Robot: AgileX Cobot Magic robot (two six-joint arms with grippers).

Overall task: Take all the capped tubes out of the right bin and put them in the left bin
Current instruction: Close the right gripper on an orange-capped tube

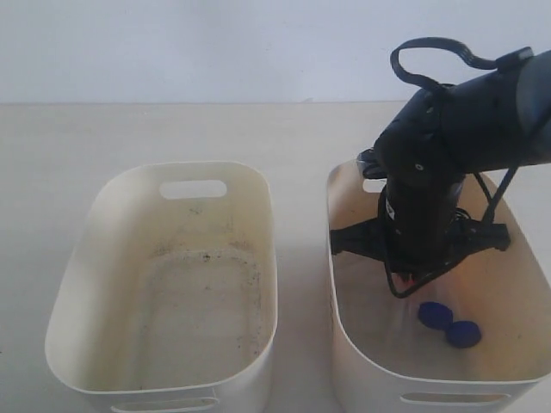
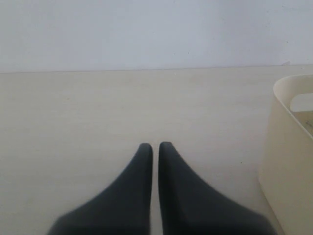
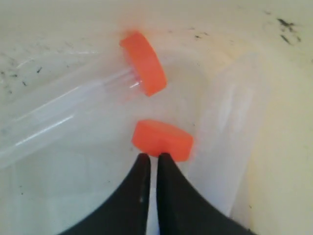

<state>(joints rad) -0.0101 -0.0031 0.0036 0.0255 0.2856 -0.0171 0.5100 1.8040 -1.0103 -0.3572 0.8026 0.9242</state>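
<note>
Our left gripper hangs pressed together over the table. The left bin, frame left, shows no tubes. In the right bin, our right gripper is pressed together at an orange-capped tube. A second orange-capped tube and two blue caps lie near, so we judge everything remains to be moved.
</note>
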